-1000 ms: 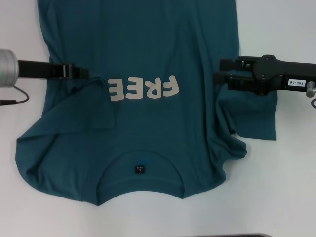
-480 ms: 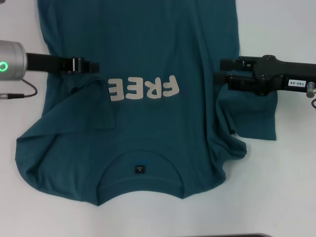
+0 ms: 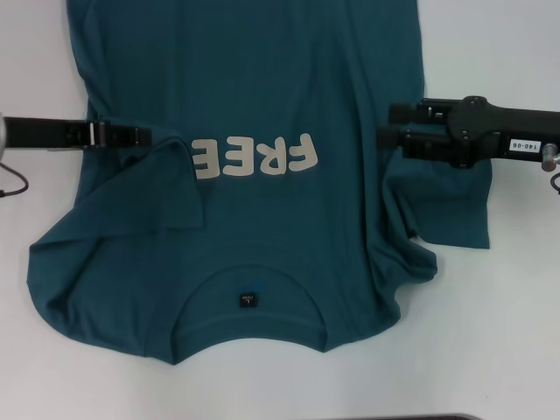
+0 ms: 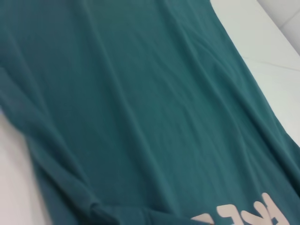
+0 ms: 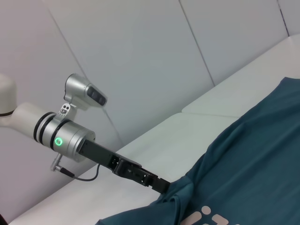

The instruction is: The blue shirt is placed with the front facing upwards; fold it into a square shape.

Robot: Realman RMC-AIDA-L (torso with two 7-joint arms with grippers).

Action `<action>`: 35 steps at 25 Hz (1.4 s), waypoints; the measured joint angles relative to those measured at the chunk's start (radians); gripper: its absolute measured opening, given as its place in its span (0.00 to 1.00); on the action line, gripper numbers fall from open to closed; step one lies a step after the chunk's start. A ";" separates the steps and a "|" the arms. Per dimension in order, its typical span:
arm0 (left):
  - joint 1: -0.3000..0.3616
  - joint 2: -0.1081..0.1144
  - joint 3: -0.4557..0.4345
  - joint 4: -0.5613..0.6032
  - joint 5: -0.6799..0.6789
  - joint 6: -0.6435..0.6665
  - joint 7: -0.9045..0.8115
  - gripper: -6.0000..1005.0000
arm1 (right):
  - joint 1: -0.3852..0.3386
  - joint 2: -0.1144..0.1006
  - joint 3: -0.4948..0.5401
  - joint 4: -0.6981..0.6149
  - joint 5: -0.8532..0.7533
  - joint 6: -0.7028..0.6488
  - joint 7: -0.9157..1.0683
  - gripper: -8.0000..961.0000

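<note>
Level with the letters on the shirt (image 3: 262,105), the left gripper (image 3: 147,136) and right gripper (image 3: 387,138) meet its side edges, seemingly to fold them inward, the left's fingers opening and the right's part open.

We see the left gripper (image 3: 147,136) pulled back toward the shirt's left edge, its silver wrist now almost out of the head view.

"FREE" on the blue shirt (image 3: 254,131), "140-06" label (image 3: 523,147) on the right arm (image 3: 490,136)
</note>
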 joint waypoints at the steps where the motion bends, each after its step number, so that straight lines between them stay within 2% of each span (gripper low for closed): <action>1: 0.004 0.000 -0.001 0.000 0.000 0.000 0.000 0.35 | 0.000 0.000 0.000 0.000 0.000 0.000 0.000 0.54; 6: 0.011 0.001 -0.002 0.005 0.004 -0.015 0.000 0.59 | 0.002 0.001 0.000 0.000 0.000 0.000 0.000 0.54; 17: 0.011 -0.004 0.011 0.015 0.012 -0.058 0.001 0.80 | 0.002 -0.001 0.000 0.000 0.000 -0.005 0.000 0.54; 35: -0.002 -0.011 0.036 0.039 0.050 -0.059 0.001 0.78 | 0.002 -0.003 0.000 0.000 0.000 -0.008 0.000 0.53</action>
